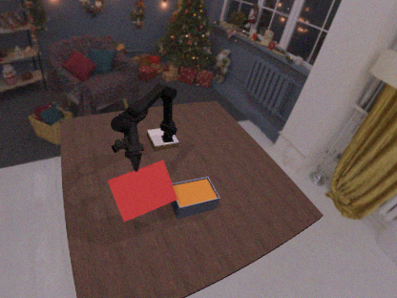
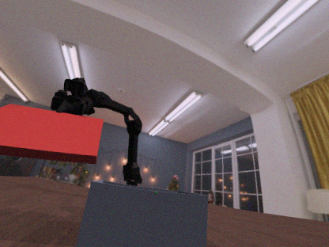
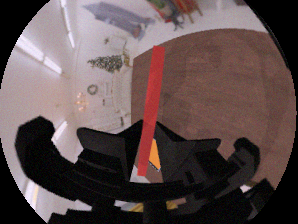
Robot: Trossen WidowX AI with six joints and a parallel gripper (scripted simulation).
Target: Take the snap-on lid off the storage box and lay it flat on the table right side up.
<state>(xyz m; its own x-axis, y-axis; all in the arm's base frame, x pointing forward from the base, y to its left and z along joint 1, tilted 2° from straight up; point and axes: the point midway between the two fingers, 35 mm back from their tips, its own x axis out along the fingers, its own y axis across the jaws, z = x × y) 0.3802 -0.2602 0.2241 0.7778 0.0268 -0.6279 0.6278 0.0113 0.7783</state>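
The red lid (image 1: 143, 191) (image 2: 51, 132) (image 3: 154, 82) is held in the air, to the left of the storage box and higher than its rim. It looks slightly tilted in the exterior view, and its edge lies between the fingers in the wrist view. My gripper (image 1: 136, 169) (image 3: 148, 123) is shut on the lid's far edge. The storage box (image 1: 198, 208) (image 2: 144, 218) is dark blue-grey, stands upright and open on the table, and shows an orange inside. In the top view the lid's right corner overlaps the box's left rim. The lid's underside is hidden.
The brown wooden table (image 1: 258, 191) (image 2: 35, 210) (image 3: 225, 85) carries the box. The arm's base stands on a small white-topped block (image 1: 155, 136) at the back. The table's left edge runs to the left of the lid.
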